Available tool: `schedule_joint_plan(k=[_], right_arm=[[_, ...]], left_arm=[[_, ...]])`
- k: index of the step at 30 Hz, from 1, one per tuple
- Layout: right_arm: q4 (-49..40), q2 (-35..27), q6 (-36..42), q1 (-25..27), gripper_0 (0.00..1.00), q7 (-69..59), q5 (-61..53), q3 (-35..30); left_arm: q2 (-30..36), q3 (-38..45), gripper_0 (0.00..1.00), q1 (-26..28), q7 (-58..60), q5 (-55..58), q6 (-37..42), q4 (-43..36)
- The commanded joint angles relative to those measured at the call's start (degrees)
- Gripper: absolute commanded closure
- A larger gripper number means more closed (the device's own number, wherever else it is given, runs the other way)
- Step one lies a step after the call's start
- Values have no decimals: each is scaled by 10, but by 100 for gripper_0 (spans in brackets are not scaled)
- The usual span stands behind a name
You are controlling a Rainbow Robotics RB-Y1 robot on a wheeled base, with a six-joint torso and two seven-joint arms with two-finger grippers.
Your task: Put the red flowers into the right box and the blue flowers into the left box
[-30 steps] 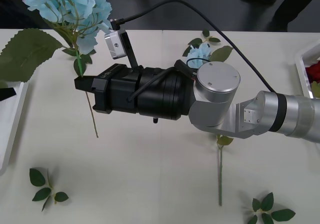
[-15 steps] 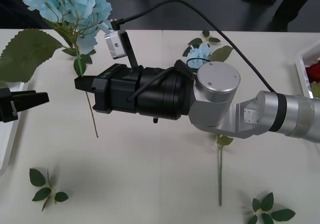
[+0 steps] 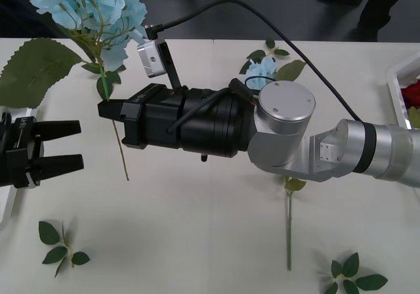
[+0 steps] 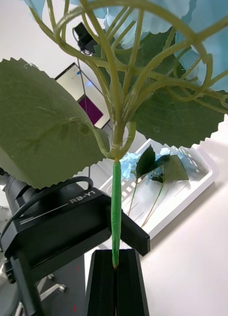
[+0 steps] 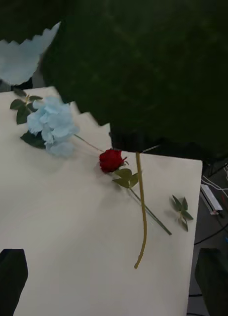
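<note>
My right gripper (image 3: pixel 103 108) reaches across the table and is shut on the green stem (image 4: pixel 115 212) of a blue flower (image 3: pixel 92 8), held upright above the table with big leaves (image 3: pixel 33 71). My left gripper (image 3: pixel 80 144) hangs open just left of that stem, apart from it. Another blue flower (image 5: pixel 52 123) and a red flower (image 5: pixel 111 160) lie on the table beyond the hanging stem end (image 5: pixel 141 212). The left box (image 4: pixel 193 185) holds blue flowers. Red blooms (image 3: pixel 412 94) lie in the right box (image 3: pixel 396 84).
Loose leaf sprigs lie at the front left (image 3: pixel 59 245) and front right (image 3: pixel 351 277) of the table. The red flower's long stem (image 3: pixel 289 231) runs toward the front edge under my right arm (image 3: pixel 282 133). The left box's rim (image 3: pixel 8 199) shows at the left edge.
My left gripper has come in from the left edge toward the held stem, fingers open. The right arm and its blue flower have stayed still.
</note>
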Motion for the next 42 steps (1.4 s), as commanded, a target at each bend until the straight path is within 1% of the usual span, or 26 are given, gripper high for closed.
schedule_joint_plan(k=[1, 11, 18, 21, 22, 23, 24, 25, 26, 27, 42], right_arm=[[-8, 6, 3, -21, 100, 0, 3, -1], [-8, 6, 3, -21, 100, 0, 3, -1], [-8, 6, 3, -21, 100, 0, 3, -1], [-8, 6, 3, -21, 100, 0, 3, -1], [-8, 6, 3, -21, 100, 0, 3, -1], [-8, 6, 3, -21, 100, 0, 3, -1], [-8, 6, 3, -21, 100, 0, 3, -1], [-8, 6, 3, -21, 100, 0, 3, -1], [-8, 6, 3, -21, 100, 0, 3, -1], [-8, 6, 3, -21, 100, 0, 3, -1], [-8, 6, 3, -21, 100, 0, 3, -1]], left_arm=[[-20, -15, 0, -10, -25, 16, 2, -14], [-33, -47, 0, -30, -24, -1, 2, -14], [-70, -58, 0, -46, -20, -29, 2, -14], [-74, -67, 0, -48, -21, -35, 2, -14], [-76, -69, 33, -50, -20, -35, 2, -13], [-77, -70, 45, -50, -20, -35, 2, -13], [-79, -71, 66, -51, -19, -36, 2, -13], [-79, -71, 72, -51, -18, -36, 2, -13], [-79, -74, 89, -53, -17, -36, 2, -12], [-79, -76, 99, -55, -16, -36, 2, -11], [-79, -73, 100, -58, -15, -43, -1, -11]])
